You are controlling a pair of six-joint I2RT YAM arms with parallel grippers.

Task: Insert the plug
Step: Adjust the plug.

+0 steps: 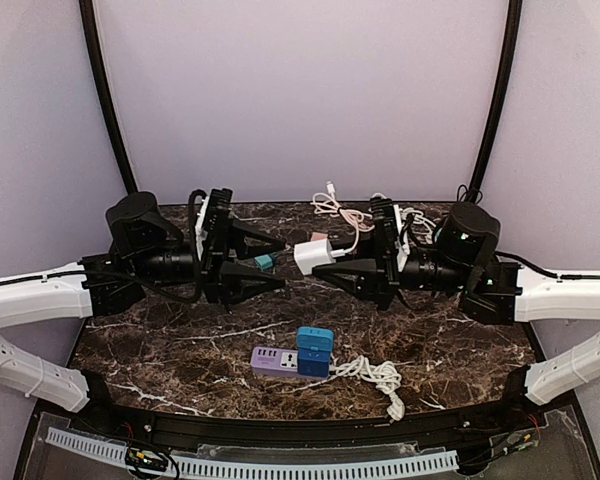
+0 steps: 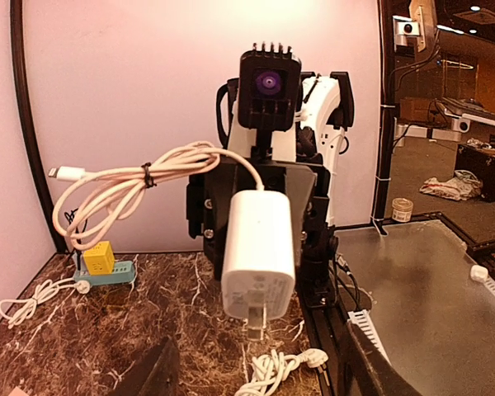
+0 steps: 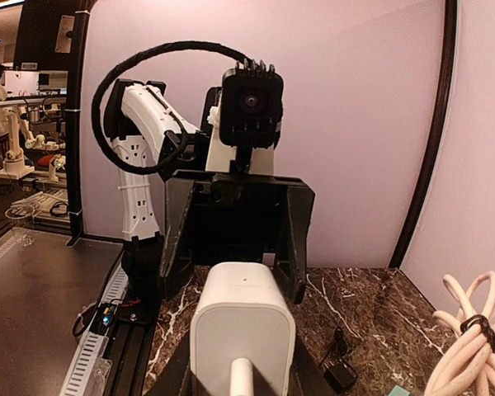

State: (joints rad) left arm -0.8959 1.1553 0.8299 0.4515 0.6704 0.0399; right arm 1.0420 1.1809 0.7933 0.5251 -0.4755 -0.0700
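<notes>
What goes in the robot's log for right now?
right hand: grips white charger | left hand: open, facing it | power strip: on table, charger not inserted

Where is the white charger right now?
In the top view the white charger is up in the air over the middle of the table, held by the right gripper, facing the left gripper and behind the purple-and-blue power strip.

Both arms [image 1: 30, 297] have white links [image 1: 565, 296], black wrist housings [image 1: 140, 225] and black fingers [image 1: 255, 240].
</notes>
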